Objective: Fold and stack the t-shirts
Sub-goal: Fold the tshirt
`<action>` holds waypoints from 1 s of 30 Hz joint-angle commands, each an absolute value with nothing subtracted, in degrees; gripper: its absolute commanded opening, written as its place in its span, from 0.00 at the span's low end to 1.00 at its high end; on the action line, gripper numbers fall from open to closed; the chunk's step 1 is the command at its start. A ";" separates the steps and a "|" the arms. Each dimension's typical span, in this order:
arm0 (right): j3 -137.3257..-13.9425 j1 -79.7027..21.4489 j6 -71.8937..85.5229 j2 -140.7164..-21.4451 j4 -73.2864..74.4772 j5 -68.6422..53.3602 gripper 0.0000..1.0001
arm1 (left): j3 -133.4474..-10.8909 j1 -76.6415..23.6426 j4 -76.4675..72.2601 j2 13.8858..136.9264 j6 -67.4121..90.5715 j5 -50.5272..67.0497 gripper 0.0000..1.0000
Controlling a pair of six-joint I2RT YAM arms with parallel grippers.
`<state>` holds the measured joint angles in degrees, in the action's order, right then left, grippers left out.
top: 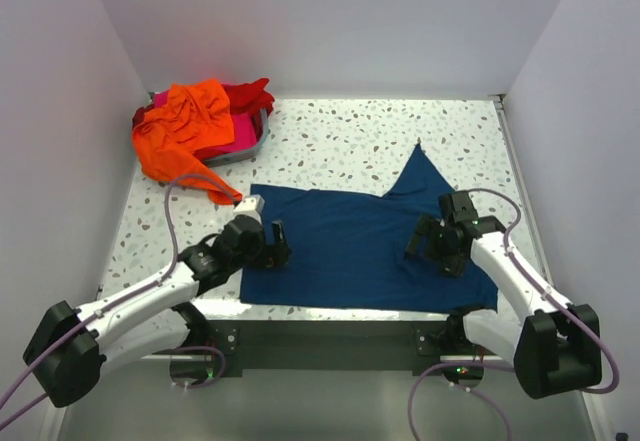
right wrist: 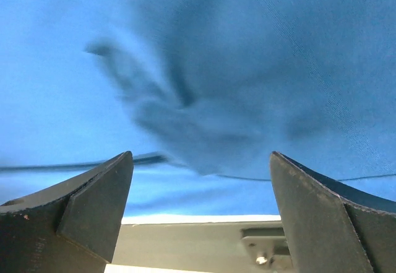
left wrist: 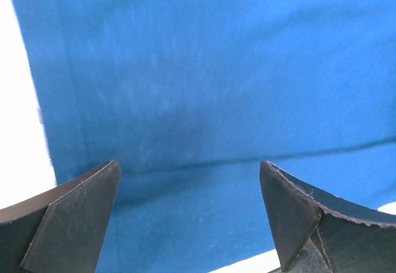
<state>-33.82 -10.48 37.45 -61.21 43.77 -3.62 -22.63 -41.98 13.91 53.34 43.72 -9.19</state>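
Basically left gripper (top: 279, 245) and right gripper (top: 425, 246) both hung released over the navy t-shirt (top: 345, 251); risk was pinching one layer only, skewing the fold.

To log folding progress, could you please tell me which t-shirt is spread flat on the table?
The navy blue t-shirt; the orange t-shirt, red t-shirt and pink t-shirt lie crumpled together at the grey tray.

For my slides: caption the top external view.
Left claw and right claw, open, over a spread navy t-shirt; orange, red and pink t-shirts heaped in a grey bin.
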 commanded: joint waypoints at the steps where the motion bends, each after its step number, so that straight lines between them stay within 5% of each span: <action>1: -43.84 -10.46 35.69 -62.74 47.28 -3.08 0.95 | -37.13 -41.66 24.06 56.05 38.77 -18.70 1.00; 8: -62.72 -10.37 33.22 -76.27 45.62 -3.86 0.95 | -51.58 -30.17 22.15 71.96 29.36 -20.65 0.97; 20: -84.19 -3.61 28.57 -101.67 39.11 -4.33 0.93 | -63.54 -25.32 19.07 91.49 23.56 -22.68 0.86; 30: -96.32 -1.50 23.82 -117.06 39.38 -0.53 0.81 | -66.89 -22.86 18.72 99.66 22.50 -22.50 0.81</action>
<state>-93.27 -2.04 26.13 -115.77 40.58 -1.96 -65.01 -24.08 20.40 98.61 24.18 -21.45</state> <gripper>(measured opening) 0.817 0.814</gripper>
